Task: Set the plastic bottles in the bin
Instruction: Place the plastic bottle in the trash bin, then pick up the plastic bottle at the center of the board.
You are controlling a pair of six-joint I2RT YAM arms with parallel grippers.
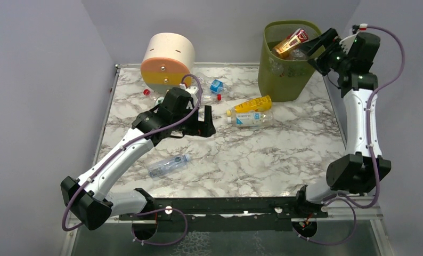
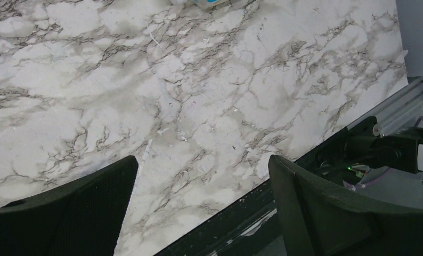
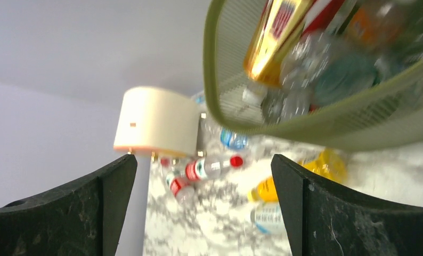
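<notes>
The olive-green bin (image 1: 284, 80) stands at the back right and holds several plastic bottles, a gold and red one (image 1: 290, 42) on top. My right gripper (image 1: 311, 49) hovers open and empty over the bin's right rim (image 3: 305, 128), with the gold bottle (image 3: 276, 37) inside below it. On the table lie a yellow bottle (image 1: 250, 105), a clear blue-labelled one (image 1: 250, 119), a clear one (image 1: 168, 165) near the front left, and red-capped ones (image 3: 212, 167) by the drawer box. My left gripper (image 1: 209, 121) is open and empty over bare marble (image 2: 198, 106), left of the yellow bottle.
A cream, orange and yellow round drawer box (image 1: 168, 60) stands at the back left. A small blue-labelled bottle (image 1: 216, 85) lies beside it. Grey walls close in the table on the left, back and right. The black base rail (image 1: 225, 205) runs along the near edge.
</notes>
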